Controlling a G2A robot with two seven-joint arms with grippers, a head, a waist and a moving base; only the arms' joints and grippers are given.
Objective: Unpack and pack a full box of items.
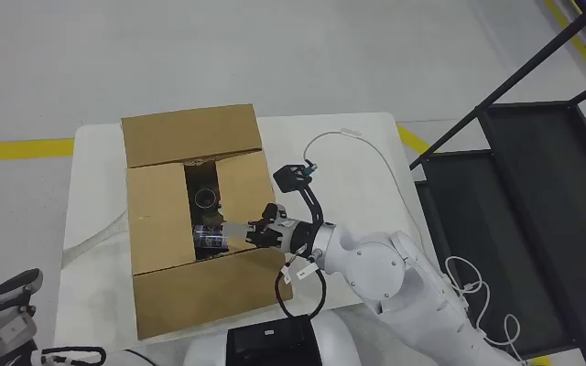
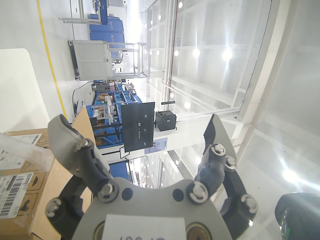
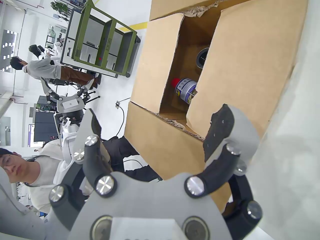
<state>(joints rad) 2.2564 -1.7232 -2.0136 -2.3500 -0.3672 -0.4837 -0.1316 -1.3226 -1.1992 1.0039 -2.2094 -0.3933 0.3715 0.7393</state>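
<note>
The right hand [image 3: 157, 112] is hovering wide and empty beside the box [image 1: 165, 220], where the spray can [image 3: 186, 89] is lying partly under a half-closed flap [image 3: 240, 63]; pushing that flap aside first is looking wise.

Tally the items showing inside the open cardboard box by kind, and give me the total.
spray can: 1
dark cylinder: 1
Total: 2 showing; the flaps of the box hide the rest of its inside.

left pincer [image 2: 137, 123] | jaws wide apart | labelled cardboard box [image 2: 60, 178] just beside
</note>
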